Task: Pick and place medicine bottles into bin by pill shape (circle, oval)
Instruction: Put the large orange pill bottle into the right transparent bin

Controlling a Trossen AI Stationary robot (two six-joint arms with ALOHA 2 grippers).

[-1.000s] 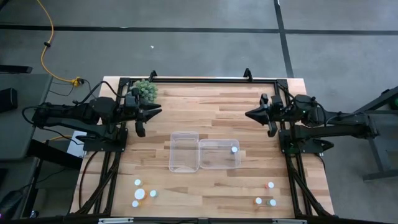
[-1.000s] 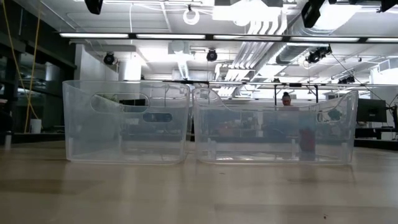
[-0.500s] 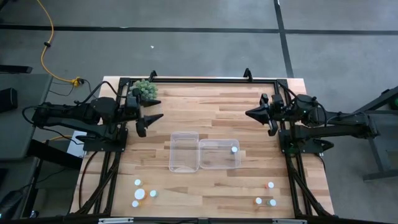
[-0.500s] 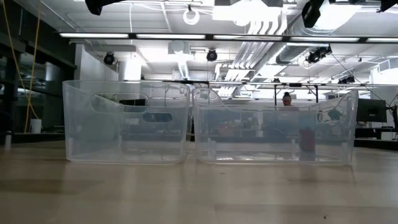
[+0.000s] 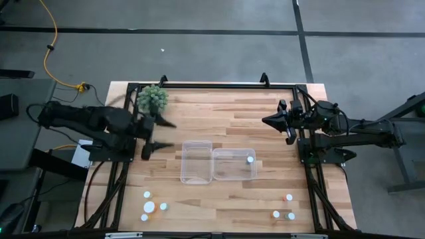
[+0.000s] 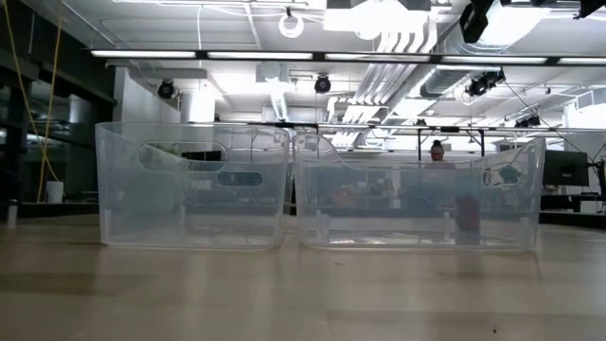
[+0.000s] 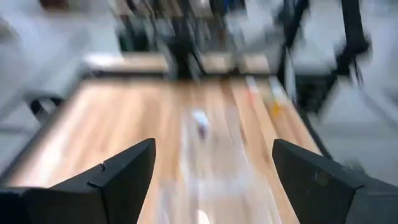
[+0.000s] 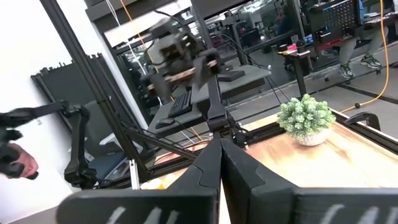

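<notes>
Medicine bottles (image 5: 151,206) on wooden table (image 5: 219,113), grey floor (image 5: 199,46)

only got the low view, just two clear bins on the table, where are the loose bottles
Observer: Out of your sight. From above, one cluster of medicine bottles stands on the table below and left of the bins, and another cluster below and right of them.
Operator: no arms in my view either, where's the left one
Observer: The left tool is open and empty, just left of the left bin and apart from it.
Operator: and the right
Observer: The right tool is shut on nothing, over the table's right side, above the right bin in the overhead picture.
</notes>
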